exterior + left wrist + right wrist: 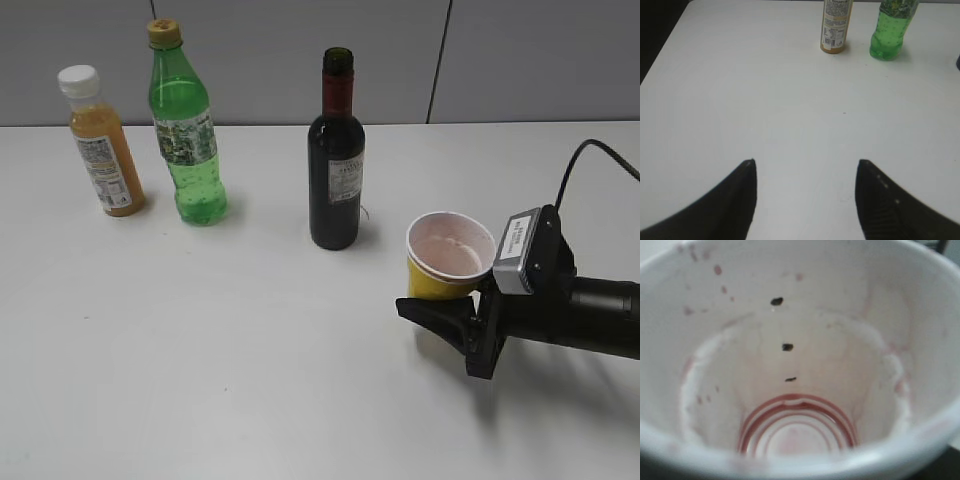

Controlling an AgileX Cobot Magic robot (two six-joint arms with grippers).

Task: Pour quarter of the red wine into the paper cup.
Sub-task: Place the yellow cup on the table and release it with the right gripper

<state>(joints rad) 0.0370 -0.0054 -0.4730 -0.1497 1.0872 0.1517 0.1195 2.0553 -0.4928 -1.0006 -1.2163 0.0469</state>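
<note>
The red wine bottle (335,160), dark glass with a red foil neck and a white label, stands uncapped at the back middle of the table. To its right front is the yellow paper cup (448,258); its white inside (800,365) fills the right wrist view, stained pink with dark specks and holding no liquid. My right gripper (440,300) reaches in from the right with its fingers either side of the cup's lower part. The near finger (432,315) shows and the far one is hidden, so contact is unclear. My left gripper (805,165) hangs open over bare table.
An orange juice bottle (102,145) with a white cap and a green plastic bottle (188,135) stand at the back left; both also show at the top of the left wrist view, the juice bottle (835,30) and the green bottle (890,30). The white table (200,350) stretches across the front.
</note>
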